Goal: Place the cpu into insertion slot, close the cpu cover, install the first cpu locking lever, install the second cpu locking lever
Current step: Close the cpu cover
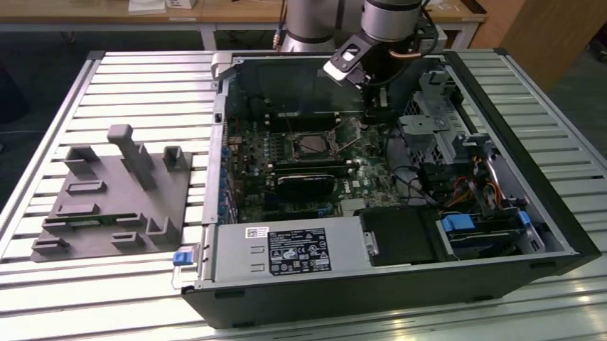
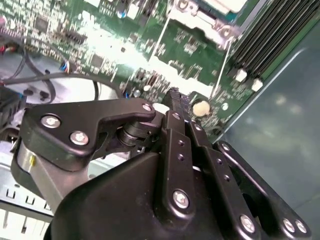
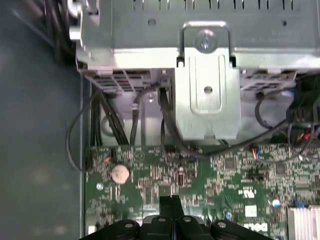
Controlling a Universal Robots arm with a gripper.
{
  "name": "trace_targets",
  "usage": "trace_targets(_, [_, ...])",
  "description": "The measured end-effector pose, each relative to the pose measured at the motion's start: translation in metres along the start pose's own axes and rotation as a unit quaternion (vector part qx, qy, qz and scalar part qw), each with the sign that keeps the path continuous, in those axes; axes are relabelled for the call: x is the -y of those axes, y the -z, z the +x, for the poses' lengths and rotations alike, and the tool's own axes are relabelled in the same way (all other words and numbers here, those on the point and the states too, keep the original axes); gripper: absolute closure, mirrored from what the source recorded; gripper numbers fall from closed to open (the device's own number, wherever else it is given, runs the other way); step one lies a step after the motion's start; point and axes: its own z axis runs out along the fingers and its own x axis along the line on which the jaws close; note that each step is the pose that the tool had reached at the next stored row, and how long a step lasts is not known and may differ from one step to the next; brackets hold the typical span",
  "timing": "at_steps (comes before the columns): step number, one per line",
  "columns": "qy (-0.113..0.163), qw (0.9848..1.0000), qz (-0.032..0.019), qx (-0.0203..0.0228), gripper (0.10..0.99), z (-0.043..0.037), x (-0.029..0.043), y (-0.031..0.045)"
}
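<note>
The insertion slot (image 1: 311, 145) sits mid-board in the open computer case, with the silvery cpu cover (image 1: 311, 135) lying around its dark centre. In the second wrist view, the cover's frame (image 2: 200, 20) borders a pale flat surface (image 2: 222, 4) that looks like the cpu. Thin wire levers (image 2: 159, 47) reach out from the frame over the board. My gripper (image 1: 373, 106) hangs over the board to the exterior view's right of the slot, clear of it. Its black fingers (image 3: 170, 204) are pressed together and hold nothing. The fingertips (image 2: 175, 100) hover near a coin battery (image 2: 201, 107).
A grey fixture plate (image 1: 114, 199) lies on the slatted table at the exterior view's left. Inside the case are a black card (image 1: 303, 186), the labelled power supply (image 1: 284, 252), a metal drive cage (image 3: 207, 90), loose cables (image 3: 100, 125) and memory sticks (image 2: 270, 40).
</note>
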Motion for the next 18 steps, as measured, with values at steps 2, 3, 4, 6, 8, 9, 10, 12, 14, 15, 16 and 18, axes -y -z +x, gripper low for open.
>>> trace_targets(2, [0.0,1.0,0.0,0.0,0.98,0.0002,-0.0044,-0.0003])
trace_targets(3, [0.0,1.0,0.0,-0.0001,0.98,0.0003,-0.005,-0.0006])
trace_targets(4, [0.0,1.0,0.0,0.0,0.98,0.0003,-0.0051,-0.0014])
trace_targets(6, [0.0,1.0,0.0002,0.0,0.98,0.0002,-0.0049,-0.0045])
trace_targets(8, [0.0,1.0,0.0006,0.0,0.98,0.0002,-0.0047,-0.0083])
trace_targets(9, [0.0,1.0,0.0007,0.0001,0.98,0.0003,-0.0046,-0.01])
trace_targets(10, [0.0,1.0,0.0009,0.0,0.98,0.0003,-0.0046,-0.0115])
trace_targets(12, [0.0,1.0,0.0011,0.0,0.98,0.0003,-0.0046,-0.0138])
trace_targets(14, [0.0,1.0,0.0011,0.0001,0.98,0.0002,-0.0047,-0.0144])
trace_targets(15, [0.0,1.0,0.0011,0.0001,0.98,0.0002,-0.0047,-0.0144])
trace_targets(16, [0.0,1.0,0.0011,0.0002,0.98,0.0002,-0.0047,-0.0145])
trace_targets(18, [0.0,1.0,0.0011,0.0001,0.98,0.0003,-0.0047,-0.0145])
